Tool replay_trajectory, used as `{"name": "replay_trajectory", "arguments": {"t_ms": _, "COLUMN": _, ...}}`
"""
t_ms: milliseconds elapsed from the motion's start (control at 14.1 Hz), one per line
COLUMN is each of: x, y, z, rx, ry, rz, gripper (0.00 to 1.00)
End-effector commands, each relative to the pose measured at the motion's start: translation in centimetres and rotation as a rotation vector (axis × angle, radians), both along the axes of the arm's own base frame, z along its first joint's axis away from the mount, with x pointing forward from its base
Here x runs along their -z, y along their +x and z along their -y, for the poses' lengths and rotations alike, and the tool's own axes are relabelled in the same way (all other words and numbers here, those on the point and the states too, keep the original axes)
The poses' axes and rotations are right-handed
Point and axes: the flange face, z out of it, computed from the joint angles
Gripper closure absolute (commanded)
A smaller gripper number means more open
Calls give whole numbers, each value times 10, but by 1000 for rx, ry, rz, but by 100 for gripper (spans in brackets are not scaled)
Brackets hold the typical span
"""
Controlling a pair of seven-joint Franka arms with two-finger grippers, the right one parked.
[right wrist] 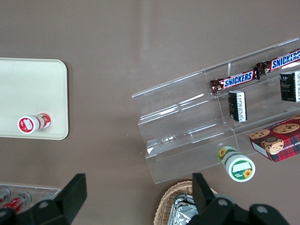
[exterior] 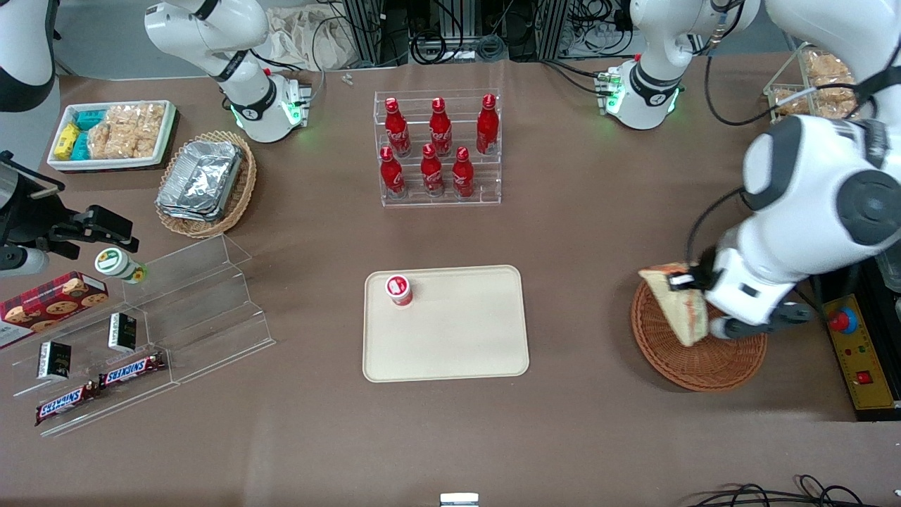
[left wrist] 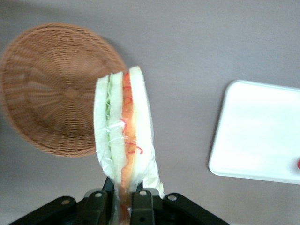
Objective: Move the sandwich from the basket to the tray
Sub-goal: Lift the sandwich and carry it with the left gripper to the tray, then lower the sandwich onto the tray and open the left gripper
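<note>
Hand [left wrist: 123,199] clamps wrapped triangular white-bread sandwich [left wrist: 124,140] above round reddish-brown wicker basket [left wrist: 51,89]; carry level toward flat cream rectangular plastic tray [exterior: 457,338], avoiding small red-capped bottle [exterior: 398,289].

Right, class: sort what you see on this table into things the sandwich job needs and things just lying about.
Job in hand:
- sandwich, held in the gripper, lifted above the table
- basket, now without it
- tray

Lying about:
- small red-capped bottle on the tray
- red bottles rack
- foil trays
- Snickers bars
- cookie box
</note>
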Motion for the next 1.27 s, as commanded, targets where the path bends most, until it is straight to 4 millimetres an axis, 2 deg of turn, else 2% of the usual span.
{"name": "replay_trajectory", "arguments": {"t_ms": 0, "x": 27, "y": -5, "z": 75, "rx": 85, "ry": -4, "rz": -14, "gripper": 100}}
{"name": "replay_trajectory", "arguments": {"t_ms": 283, "x": 94, "y": -14, "z": 168, "rx": 155, "ry": -19, "rz": 38, "gripper": 100}}
{"name": "replay_trajectory", "arguments": {"t_ms": 424, "x": 132, "y": -16, "z": 196, "rx": 170, "ry": -34, "rz": 49, "gripper": 100}}
{"name": "replay_trajectory", "arguments": {"t_ms": 707, "x": 199, "y": -24, "z": 230, "rx": 184, "ry": -46, "rz": 54, "gripper": 100}}
{"name": "replay_trajectory", "arguments": {"t_ms": 848, "x": 222, "y": -28, "z": 236, "rx": 198, "ry": -42, "rz": 41, "gripper": 100}}
{"name": "replay_trajectory", "arguments": {"t_ms": 990, "x": 236, "y": -30, "z": 239, "rx": 200, "ry": -37, "rz": 26, "gripper": 98}}
{"name": "replay_trajectory", "arguments": {"t_ms": 1061, "x": 237, "y": -31, "z": 242, "rx": 197, "ry": -44, "rz": 32, "gripper": 92}}
{"name": "replay_trajectory", "arguments": {"t_ms": 1131, "x": 241, "y": -30, "z": 242, "rx": 193, "ry": -46, "rz": 34, "gripper": 72}}
{"name": "replay_trajectory", "arguments": {"t_ms": 1202, "x": 244, "y": -31, "z": 241, "rx": 190, "ry": -45, "rz": 29, "gripper": 31}}
